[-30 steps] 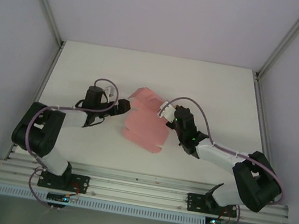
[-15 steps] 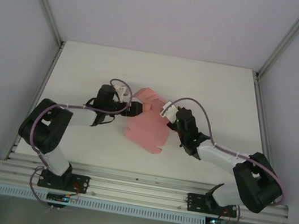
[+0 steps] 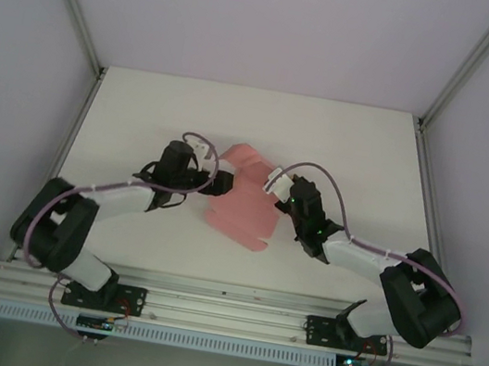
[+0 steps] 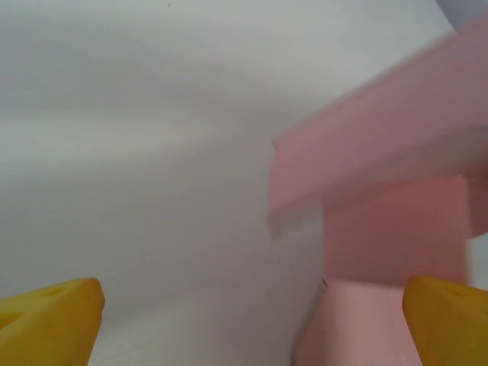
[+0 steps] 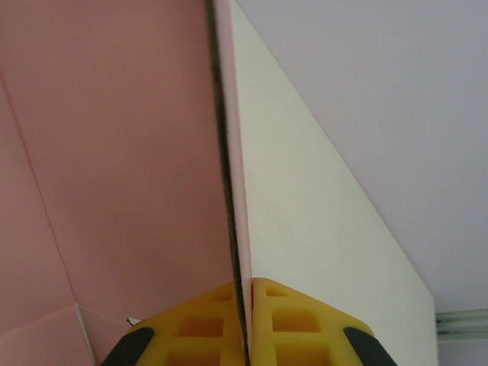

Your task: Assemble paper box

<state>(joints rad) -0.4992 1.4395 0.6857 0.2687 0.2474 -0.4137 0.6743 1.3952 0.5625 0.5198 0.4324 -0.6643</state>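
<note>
The pink paper box (image 3: 242, 211) is a partly folded die-cut sheet in the middle of the white table (image 3: 144, 110), with its right edge lifted. My right gripper (image 3: 280, 204) is shut on that raised edge. In the right wrist view the yellow fingertips (image 5: 206, 320) pinch the thin pink sheet (image 5: 114, 152), which stands upright. My left gripper (image 3: 217, 181) is at the sheet's upper left corner, open. In the left wrist view its yellow fingertips (image 4: 53, 316) stand wide apart, with a raised pink flap (image 4: 381, 145) and a lower panel (image 4: 396, 244) ahead on the right.
Aluminium rails (image 3: 223, 311) run along the near edge by the arm bases. Frame posts (image 3: 68, 3) and plain walls close in the table on both sides. Bare table surface lies beyond the sheet towards the back.
The left gripper moved right, up to the sheet's upper left corner, and its arm stretched out. The sheet looks narrower, with its far flap pushed up. The right gripper kept its hold.
</note>
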